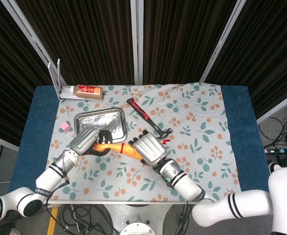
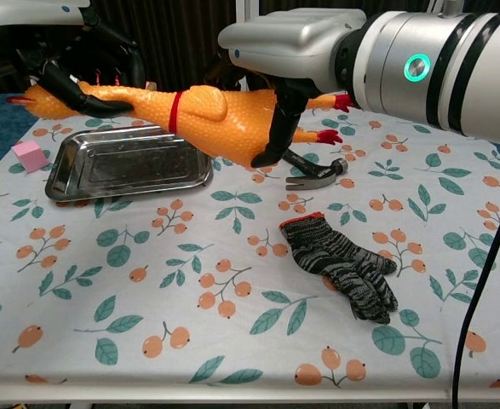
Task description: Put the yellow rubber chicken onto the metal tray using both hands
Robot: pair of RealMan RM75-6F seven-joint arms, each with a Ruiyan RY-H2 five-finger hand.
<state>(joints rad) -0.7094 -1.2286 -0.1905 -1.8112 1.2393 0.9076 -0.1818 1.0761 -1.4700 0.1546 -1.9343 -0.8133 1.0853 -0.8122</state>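
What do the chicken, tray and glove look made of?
Rubber chicken: soft rubber or vinyl by its look, matte yellow-orange with a pebbled skin and a red band.
Metal tray: polished metal, probably stainless steel; mirror-like reflections on its floor and rim.
Glove: knitted fabric, mottled grey and black yarn, with an orange-edged cuff.

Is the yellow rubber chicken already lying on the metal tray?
No: in the chest view the yellow rubber chicken hangs in the air above the metal tray, held by the left hand and the right hand.
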